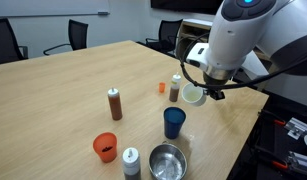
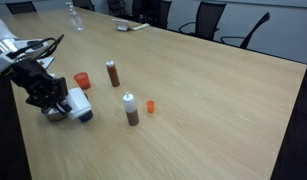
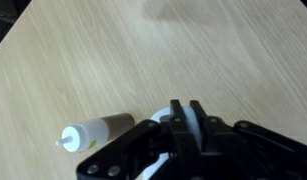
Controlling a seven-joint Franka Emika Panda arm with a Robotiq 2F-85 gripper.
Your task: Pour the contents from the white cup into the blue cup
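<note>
My gripper (image 1: 203, 88) is shut on the rim of the white cup (image 1: 193, 95) and holds it above the table, tilted so its open mouth shows. The blue cup (image 1: 173, 122) stands upright on the table below and nearer than the white cup, apart from it. In the wrist view the fingers (image 3: 186, 108) pinch the white cup's wall (image 3: 160, 119); the blue cup is out of that view. In an exterior view the gripper (image 2: 53, 97) hangs at the table's left side, and I cannot make out the blue cup there.
A white-capped brown bottle (image 1: 175, 88) stands just beside the held cup and shows in the wrist view (image 3: 93, 131). Also on the table are a small orange cap (image 1: 162, 88), a dark brown bottle (image 1: 115, 104), an orange cup (image 1: 105, 147), a grey shaker (image 1: 131, 160) and a steel bowl (image 1: 166, 160) near the table edge.
</note>
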